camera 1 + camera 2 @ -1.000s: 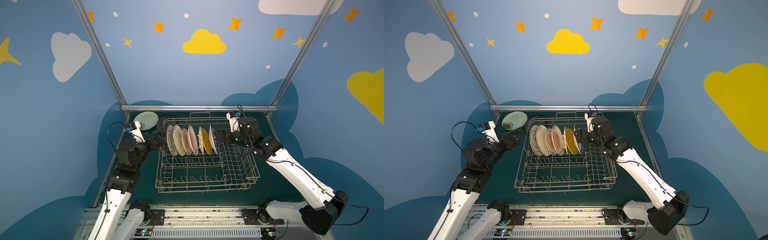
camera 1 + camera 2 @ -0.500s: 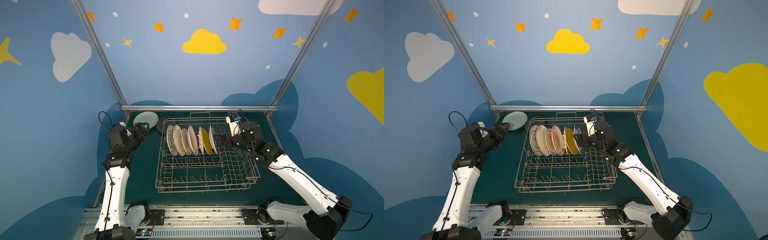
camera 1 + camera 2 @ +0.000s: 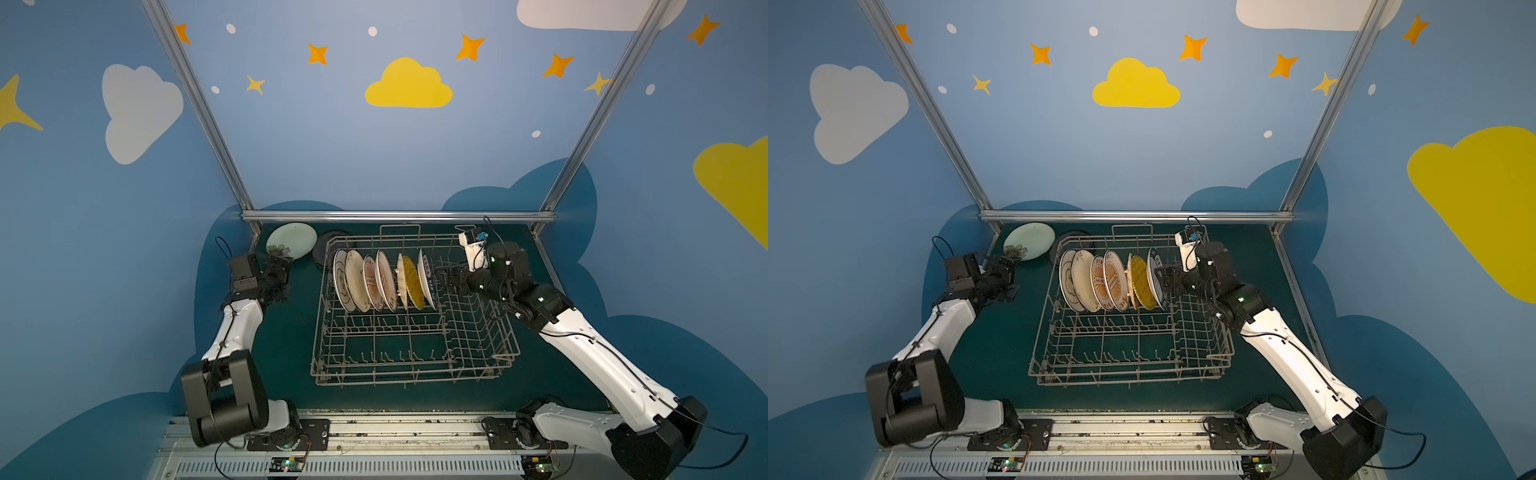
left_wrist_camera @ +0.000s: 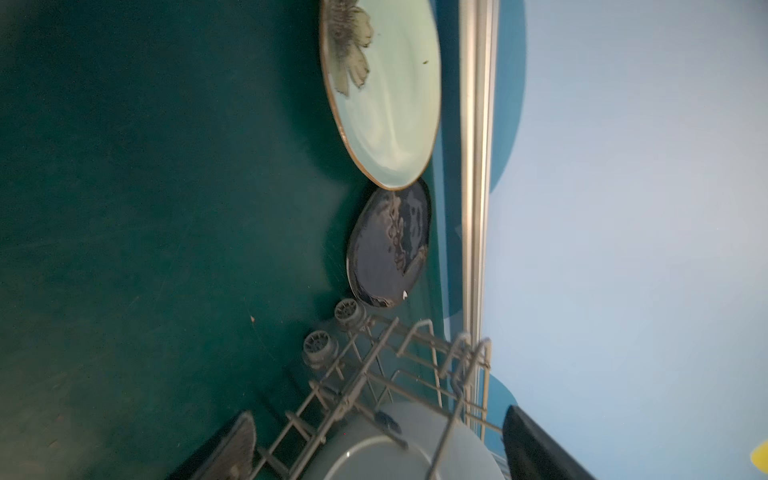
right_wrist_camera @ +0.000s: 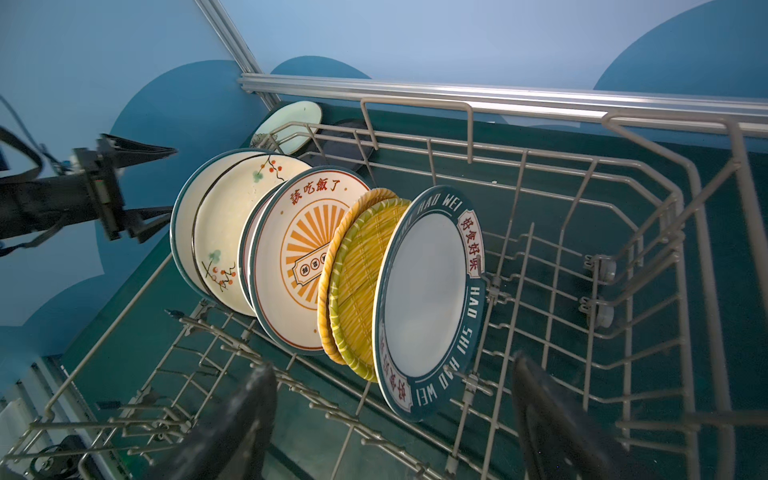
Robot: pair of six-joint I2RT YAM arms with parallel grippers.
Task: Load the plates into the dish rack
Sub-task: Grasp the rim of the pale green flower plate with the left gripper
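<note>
A dark green surface fills the lower middle of both top views. It is boxed in by blue walls painted with clouds and orange stars, and an aluminium rail runs along its far edge.

At left, the left hand hovers over the surface, jaws spread wide and holding nothing. Just above it in the frame a pale green floral plate lies flat. A black plate lies right beside that, by the rack's corner.

The dish rack — grey wire with rows of upright tines — sits in the centre. Seven plates stand on edge along its far side, leaning: one dark-rimmed white, one cream with berry sprigs, two orange sunburst, two yellow woven, then a white plate with a dark lettered rim.

Just right of that last one, the right hand hangs over the rack — jaws wide apart, gripping nothing.
</note>
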